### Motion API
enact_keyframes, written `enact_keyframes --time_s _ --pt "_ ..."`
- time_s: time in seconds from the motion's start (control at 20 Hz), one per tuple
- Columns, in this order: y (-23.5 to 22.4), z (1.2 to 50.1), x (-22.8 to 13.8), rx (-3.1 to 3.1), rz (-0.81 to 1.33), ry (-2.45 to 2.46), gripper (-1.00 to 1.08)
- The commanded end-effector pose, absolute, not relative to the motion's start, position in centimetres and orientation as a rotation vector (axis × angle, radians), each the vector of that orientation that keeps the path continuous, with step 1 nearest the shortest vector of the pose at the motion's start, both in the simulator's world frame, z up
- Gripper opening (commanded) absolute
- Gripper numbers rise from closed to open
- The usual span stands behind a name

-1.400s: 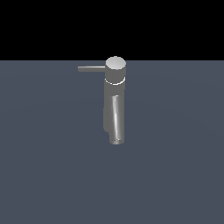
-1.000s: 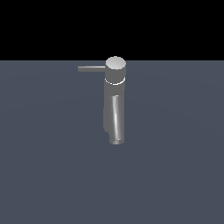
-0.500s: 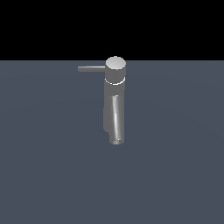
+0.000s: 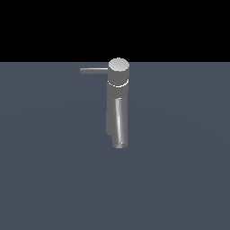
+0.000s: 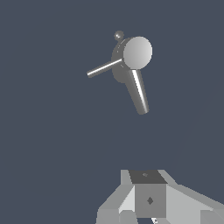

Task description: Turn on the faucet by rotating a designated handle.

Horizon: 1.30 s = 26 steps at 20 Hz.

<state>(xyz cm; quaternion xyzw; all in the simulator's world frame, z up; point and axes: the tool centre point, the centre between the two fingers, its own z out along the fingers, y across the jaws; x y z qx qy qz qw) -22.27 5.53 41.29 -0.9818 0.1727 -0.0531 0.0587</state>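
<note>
The exterior view faces the faucet at a slant from above, spout-on, fairly near — the wrist view looks down on it from well above; both share faucet and floor.

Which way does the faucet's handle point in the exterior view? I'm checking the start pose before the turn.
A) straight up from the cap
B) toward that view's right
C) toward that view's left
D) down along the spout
C: the handle juts sideways from the faucet cap toward the exterior view's left.
</note>
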Motion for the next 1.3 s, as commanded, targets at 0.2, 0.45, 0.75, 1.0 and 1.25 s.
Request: enact_keyframes --time_s 0.2,0.45,0.75,1.0,1.25 --pt "6.9 38.9 -20.1 -2.861 -0.234 0.769 -1.0" --pt "7.7 37.3 -18.2 -2.767 -0.284 0.935 -1.0" --pt "8.5 35.6 -15.9 -2.646 -0.34 1.118 -1.0" --pt "8.9 34.3 -13.8 -2.537 -0.384 1.26 -1.0" --pt "9.1 33.0 -11.6 -2.419 -0.425 1.396 -1.0"
